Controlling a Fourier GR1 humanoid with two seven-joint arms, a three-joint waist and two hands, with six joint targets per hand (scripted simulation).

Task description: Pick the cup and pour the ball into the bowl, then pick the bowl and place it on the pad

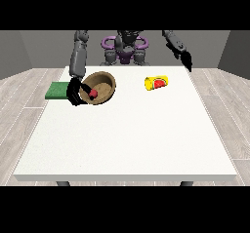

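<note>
Front view: the hand at the view's left (75,92) has its fingers clamped on the tilted brown bowl (103,83), which holds the red ball (92,94). The green pad (56,90) lies at the bowl's nine o'clock. The yellow cup (156,83) lies on its side on the tabletop (127,139) at the bowl's three o'clock. The hand at the view's right (187,61) hangs over the far corner; I cannot tell how its fingers stand.

The robot hand (76,92) at the view's left grips the tilted bowl (100,87) holding a red ball (93,94), beside the green pad (57,90).
</note>
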